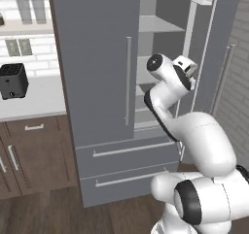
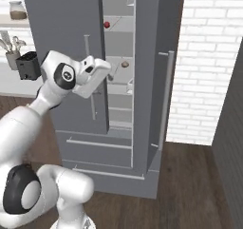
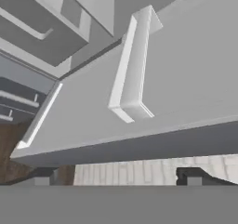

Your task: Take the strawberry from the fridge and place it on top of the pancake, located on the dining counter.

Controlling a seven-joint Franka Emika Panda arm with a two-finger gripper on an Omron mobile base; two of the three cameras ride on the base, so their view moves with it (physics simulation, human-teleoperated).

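the tall matte-grey two-door fridge (image 1: 97, 73) stands with its right door swung open, pale grey shelves showing inside, and its left door closed behind a long thin grey handle (image 1: 128, 80). in the right base view the tiny round bright-red strawberry (image 2: 107, 24) sits on an upper shelf in the open compartment, and a small brownish-tan lump (image 2: 125, 64) lies on a shelf lower down. the white arm reaches up to the opening, its two-finger gripper (image 2: 108, 74) at about the height of the brownish lump's shelf, well below the strawberry and apart from it. in the hand view the two dark finger tips (image 3: 194, 177) stand far apart at the bottom edge, so the pincer is spread wide with nothing between them; above them runs the pale inner face of the open door with a white door bin (image 3: 132, 69). two wide drawers (image 1: 129, 165) run across the fridge's bottom. to the left, a black toaster (image 1: 12, 80) rests on a white worktop (image 1: 44, 99) over brown wooden cabinets (image 1: 34, 153).
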